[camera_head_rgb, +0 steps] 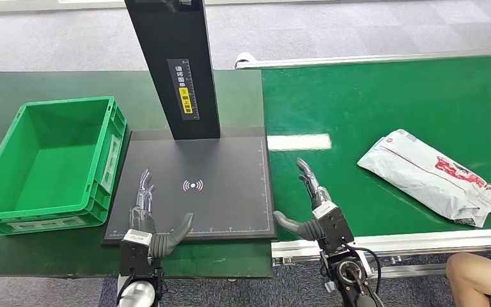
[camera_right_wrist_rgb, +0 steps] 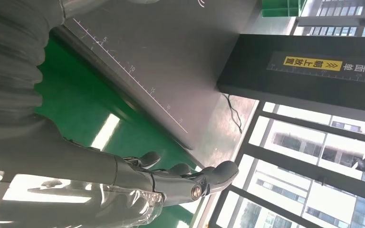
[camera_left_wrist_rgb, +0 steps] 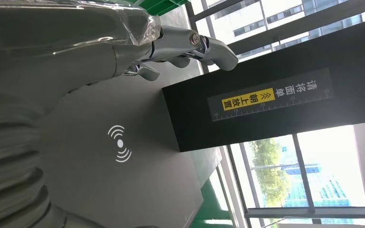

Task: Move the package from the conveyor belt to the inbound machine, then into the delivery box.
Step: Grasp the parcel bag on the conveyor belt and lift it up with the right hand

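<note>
- a dark green table top carries a flat black inbound machine plate with a white wireless mark at its middle and a ruled scale along its near and right edges.
- a tall black post rises from the back of the plate, with a black and yellow label of printed characters on its face; the top of the post is cut off in the head view.
- a bright green plastic delivery box stands on the table just left of the plate, its inside bare.
- a glossy green conveyor belt with a silver frame runs just right of the plate; grey carpet lies beyond, and the wrist views show large windows with buildings outside.
- a person's bare knee shows at the lower right corner, the rest cut off.
- the white plastic mailer package with red print lies flat on the belt, toward its near right side, its print too small to read.
- the left hand hovers over the near left part of the plate, fingers stretched apart, holding nothing.
- the right hand hangs over the belt's near left edge, fingers spread and empty, with the package well apart to its right.
</note>
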Controlling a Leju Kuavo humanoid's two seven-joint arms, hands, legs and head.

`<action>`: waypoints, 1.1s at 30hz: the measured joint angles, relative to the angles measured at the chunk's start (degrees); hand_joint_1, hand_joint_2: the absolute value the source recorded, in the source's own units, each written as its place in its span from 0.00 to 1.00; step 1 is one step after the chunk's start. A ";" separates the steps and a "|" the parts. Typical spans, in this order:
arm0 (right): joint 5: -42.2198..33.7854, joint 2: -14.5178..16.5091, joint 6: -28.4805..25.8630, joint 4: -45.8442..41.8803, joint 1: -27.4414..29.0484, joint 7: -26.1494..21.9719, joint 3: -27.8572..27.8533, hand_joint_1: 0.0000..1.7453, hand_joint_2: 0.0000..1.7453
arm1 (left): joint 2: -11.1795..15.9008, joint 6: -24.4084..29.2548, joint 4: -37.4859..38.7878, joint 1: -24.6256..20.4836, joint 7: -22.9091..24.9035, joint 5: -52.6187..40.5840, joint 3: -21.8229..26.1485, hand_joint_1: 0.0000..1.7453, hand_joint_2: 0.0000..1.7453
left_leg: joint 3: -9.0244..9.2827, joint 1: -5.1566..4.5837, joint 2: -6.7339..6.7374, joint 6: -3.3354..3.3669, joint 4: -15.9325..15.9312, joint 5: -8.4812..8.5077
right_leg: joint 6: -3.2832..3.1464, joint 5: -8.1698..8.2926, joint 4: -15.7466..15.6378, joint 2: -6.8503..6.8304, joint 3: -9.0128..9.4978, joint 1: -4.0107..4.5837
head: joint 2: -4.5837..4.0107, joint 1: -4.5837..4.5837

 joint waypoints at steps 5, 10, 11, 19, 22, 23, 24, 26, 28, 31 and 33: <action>-0.07 0.00 -0.08 0.23 -0.11 0.03 0.00 0.00 1.00 | 0.00 0.00 0.00 0.00 0.00 0.00 0.00 0.00 1.00 | 0.00 0.00 0.00 0.00 0.00 0.00 | 0.00 0.00 0.00 0.00 0.00 0.00 | -0.01 0.00; -0.06 -0.10 -1.71 0.30 0.11 0.78 -0.06 0.00 1.00 | 0.02 0.00 -0.02 -0.01 -0.58 -0.33 -0.09 0.00 1.00 | 0.01 0.00 0.00 0.00 0.00 0.00 | 0.00 0.00 0.00 0.00 -0.02 0.00 | -0.01 0.00; 0.32 -0.26 -2.71 0.42 0.17 1.01 -0.20 0.00 1.00 | 0.02 0.08 -0.07 -0.02 -0.94 -0.56 -0.16 0.00 1.00 | 0.01 0.00 0.00 0.00 0.00 0.00 | 0.00 0.00 0.00 0.00 -0.02 0.00 | -0.01 0.00; 12.46 -3.23 -15.07 4.05 -0.27 4.89 -3.76 0.00 1.00 | 0.20 0.70 -0.13 -0.42 -1.79 -0.10 -0.64 0.00 1.00 | 0.01 -0.01 0.01 0.00 0.01 0.00 | 0.00 0.01 -0.01 0.00 -0.01 -0.01 | 0.01 0.00; 21.36 -4.90 -20.38 6.48 -1.04 8.89 -5.48 0.00 1.00 | 0.19 0.97 -0.05 -0.47 -2.05 0.42 -1.22 0.00 1.00 | 0.01 -0.01 -0.03 0.00 0.02 0.00 | 0.00 0.01 -0.01 0.00 0.00 -0.01 | -0.01 -0.01; 24.32 -5.50 -21.95 7.46 -1.39 10.46 -6.13 0.00 1.00 | 0.18 0.98 -0.01 -0.47 -2.11 0.50 -1.52 0.00 1.00 | 0.01 -0.01 -0.03 0.00 0.02 0.00 | 0.00 0.01 -0.01 0.00 0.00 -0.01 | -0.01 -0.01; 27.12 -6.10 -23.20 8.63 -1.91 12.13 -6.79 0.00 1.00 | 0.17 0.94 0.04 -0.53 -2.16 0.52 -1.84 0.00 1.00 | 0.00 -0.01 -0.02 0.00 0.02 0.00 | 0.01 0.02 -0.01 0.00 0.00 -0.01 | -0.01 -0.01; 32.59 -7.29 -25.04 11.86 -3.57 15.91 -8.17 0.00 1.00 | 0.13 0.87 0.21 -0.84 -2.26 0.69 -2.47 0.00 1.00 | 0.01 -0.01 0.01 0.01 0.02 0.00 | 0.01 0.03 -0.01 0.01 0.00 -0.01 | -0.01 -0.01; 36.98 -8.44 -26.31 15.86 -5.86 19.01 -9.60 0.00 1.00 | 0.04 0.85 0.38 -1.22 -2.35 1.00 -2.96 0.00 1.00 | 0.01 -0.01 -0.01 0.03 0.03 0.02 | 0.02 0.04 -0.01 0.00 0.01 -0.02 | -0.01 -0.01; 41.35 -10.26 -28.15 22.97 -10.11 21.70 -12.01 0.00 1.00 | -0.08 0.85 0.40 -1.38 -2.38 1.32 -3.16 0.00 1.00 | 0.01 -0.02 -0.01 0.04 0.04 0.03 | 0.03 0.07 -0.01 0.00 0.02 -0.02 | 0.00 0.00; 43.34 -11.43 -28.69 27.57 -12.90 23.20 -13.61 0.00 1.00 | -0.10 0.85 0.39 -1.37 -2.37 1.48 -3.19 0.00 1.00 | 0.01 -0.02 -0.02 0.05 0.05 0.03 | 0.03 0.08 -0.01 0.00 0.02 -0.02 | 0.01 0.00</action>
